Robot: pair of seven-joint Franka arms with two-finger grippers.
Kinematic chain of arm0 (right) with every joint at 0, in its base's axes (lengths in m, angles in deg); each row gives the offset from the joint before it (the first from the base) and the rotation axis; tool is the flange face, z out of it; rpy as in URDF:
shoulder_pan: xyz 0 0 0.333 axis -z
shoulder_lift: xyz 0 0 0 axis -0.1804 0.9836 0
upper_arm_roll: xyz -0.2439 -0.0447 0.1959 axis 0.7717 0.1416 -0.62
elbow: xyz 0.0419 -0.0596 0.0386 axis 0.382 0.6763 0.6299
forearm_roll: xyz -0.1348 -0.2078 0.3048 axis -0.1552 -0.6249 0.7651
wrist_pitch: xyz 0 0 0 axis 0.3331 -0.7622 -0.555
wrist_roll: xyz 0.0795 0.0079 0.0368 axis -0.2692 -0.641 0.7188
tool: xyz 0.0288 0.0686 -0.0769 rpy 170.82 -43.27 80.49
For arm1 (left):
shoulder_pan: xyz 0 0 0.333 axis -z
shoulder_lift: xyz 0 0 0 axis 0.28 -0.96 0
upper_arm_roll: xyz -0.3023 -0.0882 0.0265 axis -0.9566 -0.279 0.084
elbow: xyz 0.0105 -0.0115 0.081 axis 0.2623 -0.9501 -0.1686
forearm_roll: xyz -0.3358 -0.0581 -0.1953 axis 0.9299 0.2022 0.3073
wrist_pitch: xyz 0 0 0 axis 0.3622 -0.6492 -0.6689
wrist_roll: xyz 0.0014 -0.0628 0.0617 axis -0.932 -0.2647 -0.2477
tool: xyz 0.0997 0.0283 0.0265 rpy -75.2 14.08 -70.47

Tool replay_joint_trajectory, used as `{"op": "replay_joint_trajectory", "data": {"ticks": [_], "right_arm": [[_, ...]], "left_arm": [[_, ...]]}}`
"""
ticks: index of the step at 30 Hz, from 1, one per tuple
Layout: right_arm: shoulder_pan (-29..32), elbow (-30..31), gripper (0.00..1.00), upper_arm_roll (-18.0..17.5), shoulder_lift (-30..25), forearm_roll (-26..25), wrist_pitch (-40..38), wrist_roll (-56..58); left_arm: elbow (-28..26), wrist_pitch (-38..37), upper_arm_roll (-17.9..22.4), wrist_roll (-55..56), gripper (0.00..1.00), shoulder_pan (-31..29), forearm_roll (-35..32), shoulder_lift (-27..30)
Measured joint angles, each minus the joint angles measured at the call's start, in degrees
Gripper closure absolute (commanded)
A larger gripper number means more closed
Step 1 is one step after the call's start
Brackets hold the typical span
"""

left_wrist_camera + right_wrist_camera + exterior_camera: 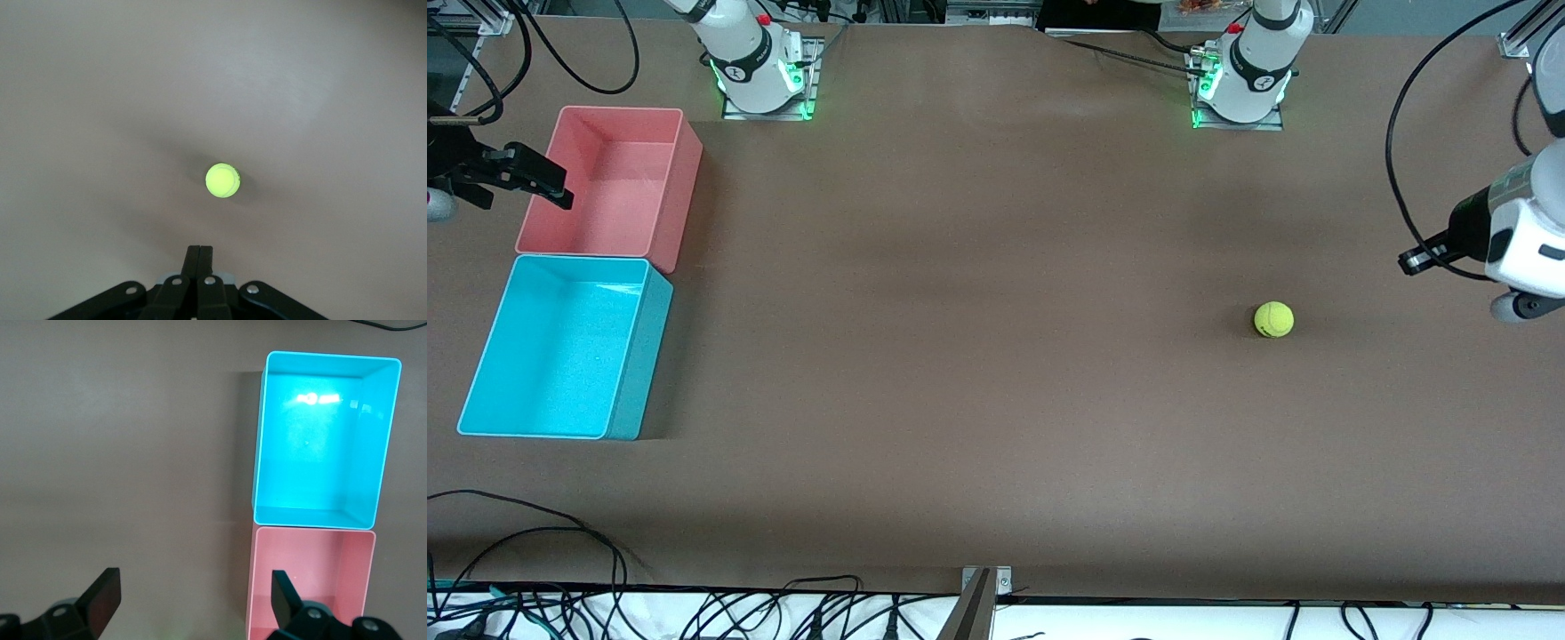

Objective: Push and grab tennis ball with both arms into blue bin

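Note:
The tennis ball [1273, 319] lies on the brown table toward the left arm's end, and shows in the left wrist view [222, 181]. My left gripper [1407, 263] hangs over the table's left-arm end, apart from the ball, with its fingers pressed together and empty [200, 251]. The blue bin [551, 347] stands empty at the right arm's end and shows in the right wrist view [320, 447]. My right gripper [551, 185] hovers over the outer rim of the pink bin, jaws wide open and empty [193, 593].
An empty pink bin [605, 178] stands against the blue bin, farther from the front camera, and shows in the right wrist view [313, 580]. Cables lie along the table's near edge [694, 609]. The arm bases [765, 80] stand at the farthest edge.

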Motion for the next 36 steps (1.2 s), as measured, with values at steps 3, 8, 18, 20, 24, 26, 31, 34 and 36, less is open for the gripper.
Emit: {"op": "replay_joint_trajectory", "data": {"ticks": [3, 8, 18, 20, 24, 26, 31, 34, 36], "right_arm": [[0.0, 0.0, 0.0, 0.0, 0.0, 0.0, 0.0, 0.0], [0.0, 0.0, 0.0, 0.0, 0.0, 0.0, 0.0, 0.0], [0.0, 0.0, 0.0, 0.0, 0.0, 0.0, 0.0, 0.0], [0.0, 0.0, 0.0, 0.0, 0.0, 0.0, 0.0, 0.0], [0.0, 0.0, 0.0, 0.0, 0.0, 0.0, 0.0, 0.0], [0.0, 0.0, 0.0, 0.0, 0.0, 0.0, 0.0, 0.0], [0.0, 0.0, 0.0, 0.0, 0.0, 0.0, 0.0, 0.0], [0.0, 0.0, 0.0, 0.0, 0.0, 0.0, 0.0, 0.0], [0.0, 0.0, 0.0, 0.0, 0.0, 0.0, 0.0, 0.0]], "left_arm": [[0.0, 0.1, -0.03, 6.26, 1.0, 0.03, 0.0, -1.25], [0.0, 0.42, 0.12, 15.37, 1.0, -0.58, 0.07, -2.67], [-2.05, 5.03, 0.41, 30.09, 1.0, -6.68, 3.59, -3.73], [-3.56, 6.79, 0.44, 32.63, 1.0, -7.29, 3.59, -3.74], [-7.81, 11.54, 0.42, 38.28, 1.0, -7.55, 3.59, -3.78], [-10.51, 14.48, 0.37, 40.89, 1.0, -7.55, 3.59, -3.8], [-17.1, 21.81, 0.26, 46.04, 1.0, -7.55, 2.29, -3.9], [-21.09, 26.41, 0.21, 48.43, 1.0, -7.55, 1.28, -3.96], [-23.81, 29.52, 0.21, 49.93, 1.0, -7.55, 0.98, -4.02]]}}
